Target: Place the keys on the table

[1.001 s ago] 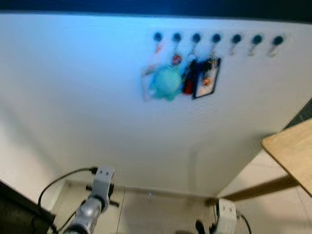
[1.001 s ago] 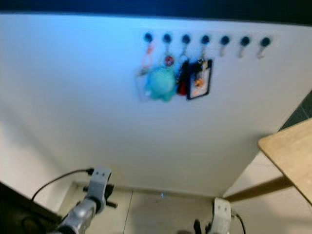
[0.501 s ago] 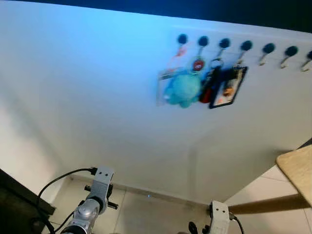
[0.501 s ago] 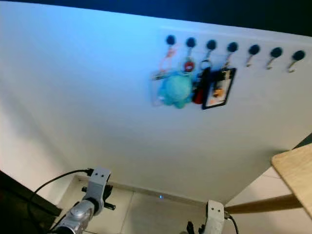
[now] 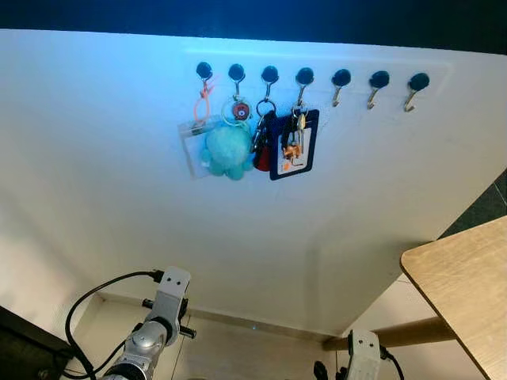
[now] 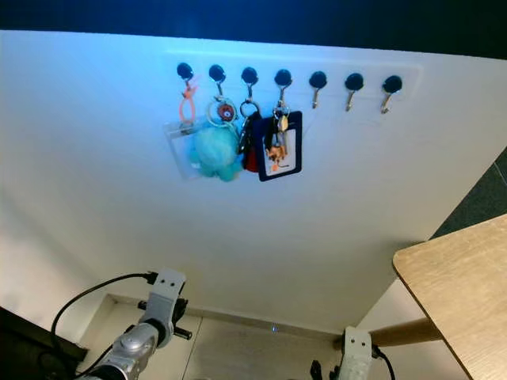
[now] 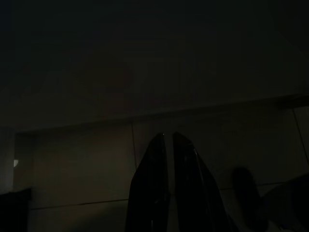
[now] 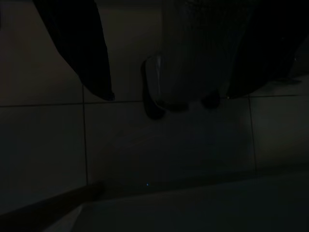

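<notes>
You're approaching the keys (image 5: pixel 279 134) on their hook; left gripper (image 7: pixel 167 140) jaws closed, right gripper (image 8: pixel 164 92) jaws apart; raise an arm next.

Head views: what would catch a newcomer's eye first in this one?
The cluster hanging from the row of black hooks high on the white wall: a turquoise plush charm, a clear badge holder on an orange loop, and keys against a dark card holder. At right, a light wooden table juts in. Both arms hang low.

matt white wall (image 5: pixel 119 182) — pale wood-grain table (image 5: pixel 463 289) — fuzzy teal plush (image 5: pixel 226 150).
</notes>
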`<state>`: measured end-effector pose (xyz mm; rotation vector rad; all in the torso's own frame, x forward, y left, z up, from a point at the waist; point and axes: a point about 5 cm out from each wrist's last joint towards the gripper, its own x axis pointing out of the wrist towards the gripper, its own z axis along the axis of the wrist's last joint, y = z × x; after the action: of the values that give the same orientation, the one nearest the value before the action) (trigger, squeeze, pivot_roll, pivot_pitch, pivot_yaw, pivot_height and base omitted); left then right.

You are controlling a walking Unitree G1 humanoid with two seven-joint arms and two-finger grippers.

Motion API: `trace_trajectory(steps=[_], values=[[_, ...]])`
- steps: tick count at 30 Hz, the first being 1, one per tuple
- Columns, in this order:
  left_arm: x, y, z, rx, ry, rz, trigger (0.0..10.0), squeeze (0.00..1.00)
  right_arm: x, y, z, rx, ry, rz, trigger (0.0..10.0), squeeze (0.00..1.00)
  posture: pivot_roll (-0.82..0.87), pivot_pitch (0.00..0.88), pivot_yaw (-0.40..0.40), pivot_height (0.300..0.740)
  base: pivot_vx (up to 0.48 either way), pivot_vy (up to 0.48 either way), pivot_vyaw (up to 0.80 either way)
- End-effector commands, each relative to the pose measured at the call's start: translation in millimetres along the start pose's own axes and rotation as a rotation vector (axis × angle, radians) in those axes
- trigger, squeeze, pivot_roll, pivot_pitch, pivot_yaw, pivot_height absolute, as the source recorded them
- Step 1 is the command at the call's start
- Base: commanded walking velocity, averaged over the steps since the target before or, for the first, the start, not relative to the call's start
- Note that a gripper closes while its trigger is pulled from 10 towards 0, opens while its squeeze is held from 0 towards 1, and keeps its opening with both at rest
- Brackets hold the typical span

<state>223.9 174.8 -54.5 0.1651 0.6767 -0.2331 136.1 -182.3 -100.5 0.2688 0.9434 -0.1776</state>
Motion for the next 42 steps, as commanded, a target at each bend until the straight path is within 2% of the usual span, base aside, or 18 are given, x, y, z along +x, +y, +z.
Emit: trace_trajectory(steps=[1, 10, 23, 31, 34, 42], values=[[-3.3, 6.5, -6.8, -0.005, 0.025, 0.019, 10.0, 0.00, -0.8, 1.4, -3.7, 0.011, 0.006, 0.000, 10.0, 0.00, 0.06, 0.027, 0.022, 0.740, 0.000, 0.000, 0.00], [-3.7, 7.1, -7.5, 0.007, 0.029, 0.009, 10.0, 0.00, -0.8, 2.1, -4.2, 0.016, 0.006, -0.002, 10.0, 0.00, 0.06, 0.026, 0.027, 0.740, 0.000, 0.335, 0.00], [-2.6, 9.2, -2.2, 0.028, 0.008, -0.001, 10.0, 0.00, -1.0, 3.0, -2.8, 0.042, -0.021, 0.001, 10.0, 0.00, 0.06, 0.019, 0.040, 0.740, 0.000, 0.000, 0.00], [-1.9, 8.5, -0.4, 0.032, 0.002, -0.006, 10.0, 0.00, -1.4, 3.2, -2.8, 0.046, -0.030, 0.006, 10.0, 0.00, 0.06, 0.013, 0.041, 0.740, 0.000, 0.000, -0.78], [-1.9, 8.3, -0.6, 0.029, 0.003, -0.007, 10.0, 0.00, -1.6, 3.5, -2.6, 0.047, -0.037, 0.010, 10.0, 0.00, 0.06, 0.011, 0.040, 0.740, 0.000, 0.000, 0.00], [-2.9, 10.3, -3.6, -0.049, 0.008, 0.028, 10.0, 0.00, -1.4, 3.5, -2.6, 0.042, -0.033, 0.012, 10.0, 0.00, 0.06, 0.016, 0.037, 0.740, 0.000, 0.000, 0.00]])
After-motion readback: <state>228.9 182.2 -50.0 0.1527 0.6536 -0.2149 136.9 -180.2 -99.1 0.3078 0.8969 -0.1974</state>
